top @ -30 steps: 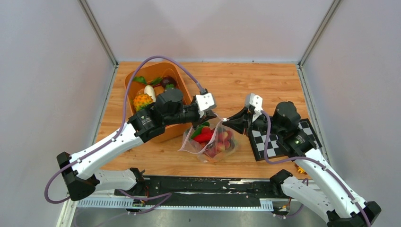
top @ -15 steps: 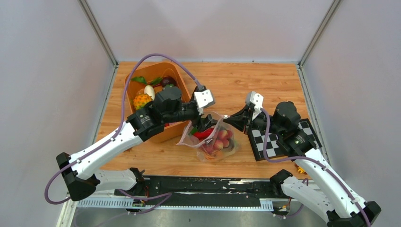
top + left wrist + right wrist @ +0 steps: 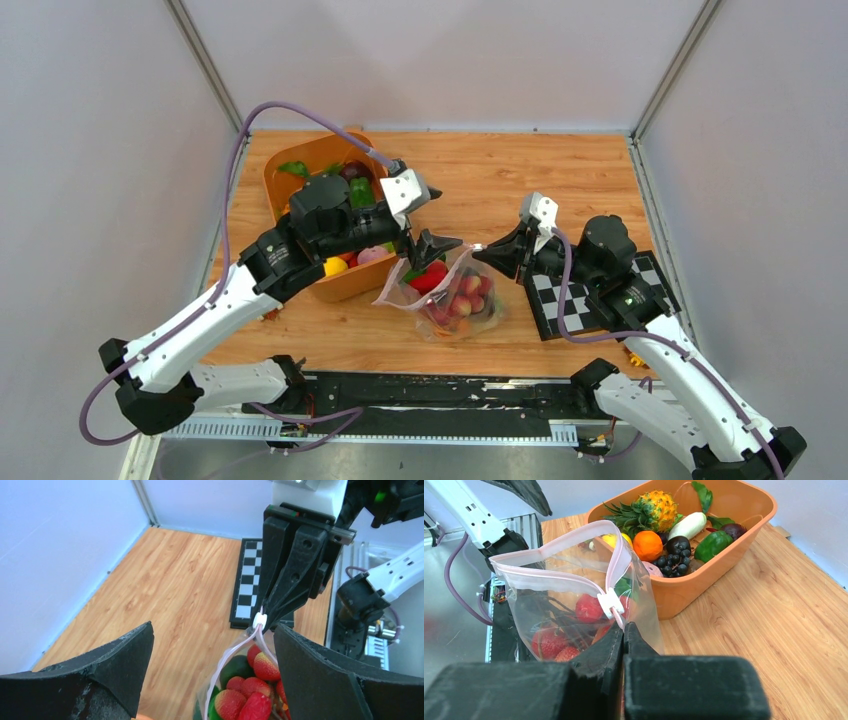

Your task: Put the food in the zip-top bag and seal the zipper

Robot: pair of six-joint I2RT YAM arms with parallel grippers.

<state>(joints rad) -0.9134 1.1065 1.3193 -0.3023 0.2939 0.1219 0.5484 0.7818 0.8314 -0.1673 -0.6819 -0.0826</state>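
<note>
The clear zip-top bag stands on the wood, its mouth gaping. Strawberries and a red pepper lie inside; in the left wrist view the strawberries show through the mouth. The pink zipper runs round the open mouth to a white slider. My right gripper is shut on the bag's zipper end just behind the slider, fingertips pressed together. My left gripper hangs open above the bag's left side, nothing between its fingers.
An orange tub of toy produce stands at the back left, partly under my left arm; its wall is close behind the bag. A black-and-white checkered board lies under my right arm. Grey walls enclose the table.
My left gripper opened and moved up, away from the bag's mouth. The red pepper stays in the bag. The right gripper kept its pinch.
</note>
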